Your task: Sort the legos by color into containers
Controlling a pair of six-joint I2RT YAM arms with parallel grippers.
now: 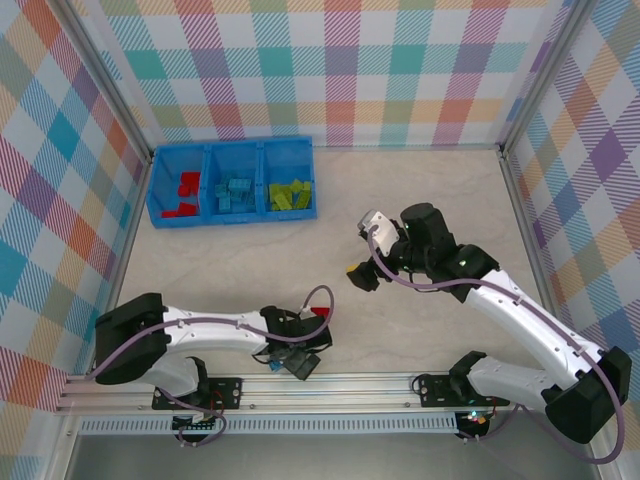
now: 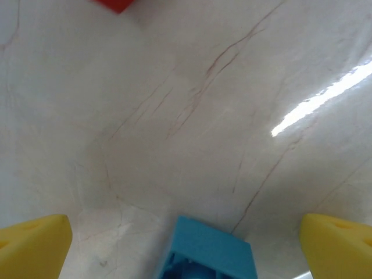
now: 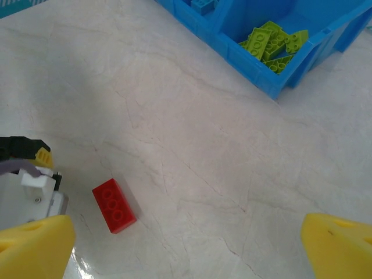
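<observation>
**Desk:** What is your left claw doing?

**Me:** I have the left claw (image 2: 186,249) low over the pale marbled worktop (image 2: 192,116). Its yellow fingertips (image 2: 32,247) are spread wide and grip nothing. A light blue plastic brick (image 2: 206,253) lies between them, touching neither, with part of its hollow underside showing. A red rectangular plastic brick (image 2: 116,3) lies well ahead of that claw.

**Desk:** And the right?

**Me:** My right claw (image 3: 186,247) is released too, its fingers far apart with bare worktop between them. The red brick lies flat ahead of it, hollow underside up, nearer the finger at the left of my wrist view and touching nothing. Just beside the brick I can see the black and white body of the left claw.

**Desk:** The bins?

**Me:** The long bright blue plastic tray of three joined bins (image 3: 244,61) sits well ahead of the right claw, off to the right of its view. Lime green bricks (image 3: 272,43) lie in the end bin nearest that claw. From overhead I see light blue bricks (image 1: 236,193) in the middle bin and red bricks (image 1: 186,190) in the far end bin.
</observation>
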